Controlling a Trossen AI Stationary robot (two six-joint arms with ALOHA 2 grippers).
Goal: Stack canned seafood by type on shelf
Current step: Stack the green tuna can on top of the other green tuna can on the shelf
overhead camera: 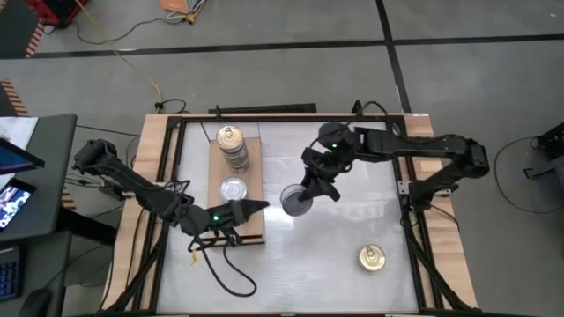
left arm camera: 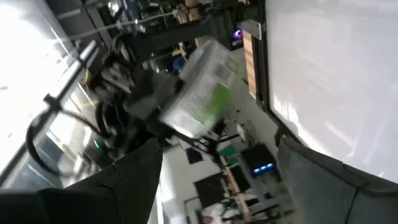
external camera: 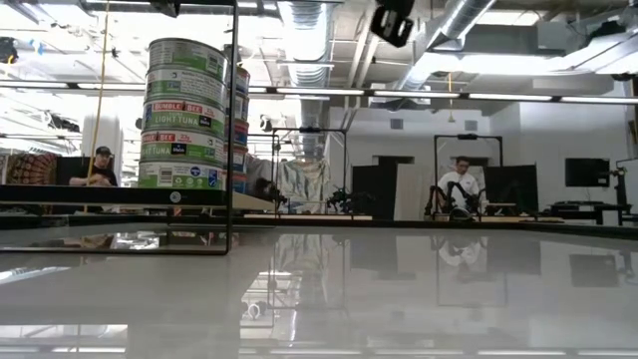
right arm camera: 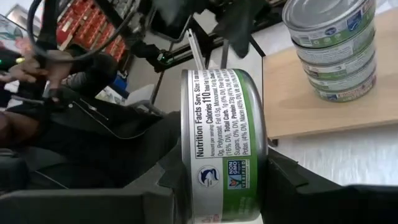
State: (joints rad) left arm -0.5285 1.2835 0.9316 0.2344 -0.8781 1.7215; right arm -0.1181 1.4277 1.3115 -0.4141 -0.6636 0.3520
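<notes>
1. The tin in hand (right arm camera: 224, 146), with a green label and silver-grey lid, is pinched by the right tool (overhead camera: 304, 195) and hangs above the white bench (overhead camera: 352, 229), just beside the right edge of the shelf (overhead camera: 256, 227).
2. On the shelf, a gold-topped stack (overhead camera: 232, 145) of several tins already stands at the far end. A tall silver-topped stack (overhead camera: 233, 188) sits nearer.
3. One gold-topped tin (overhead camera: 372, 258) lies alone on the bench, well apart from the shelf, toward the near right corner.
4. My judgement: the task is mostly done. The held tin must still go onto the silver-topped stack, and the lone gold tin onto the gold stack.
5. The left tool (overhead camera: 251, 210) rests over the near end of the shelf with its fingers spread and holding nothing.
6. The bench is glossy white with wooden side rails (overhead camera: 150, 176), and it reflects the room in the low view.
7. Around it is a grey floor (overhead camera: 264, 79) with dark lines and loose cables. The room behind has ceiling ducts, other work stations and two seated persons far off.
</notes>
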